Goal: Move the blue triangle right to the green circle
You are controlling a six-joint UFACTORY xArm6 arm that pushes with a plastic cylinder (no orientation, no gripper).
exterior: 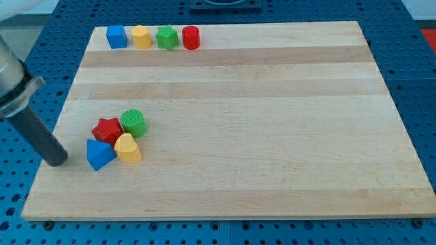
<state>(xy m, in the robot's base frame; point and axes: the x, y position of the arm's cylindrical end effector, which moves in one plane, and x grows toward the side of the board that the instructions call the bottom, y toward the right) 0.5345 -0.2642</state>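
The blue triangle (99,154) lies on the wooden board near the view's left, at the lower left of a tight cluster. The green circle (133,122) sits at the cluster's upper right, apart from the triangle. A red star (107,129) and a yellow heart (127,148) lie between them, both touching the triangle. My tip (57,161) rests on the board just left of the blue triangle, with a small gap between them.
A row of blocks stands at the board's top left: a blue cube (116,37), a yellow block (141,37), a green star (167,37) and a red cylinder (191,37). The board's left edge (48,163) is right by my tip.
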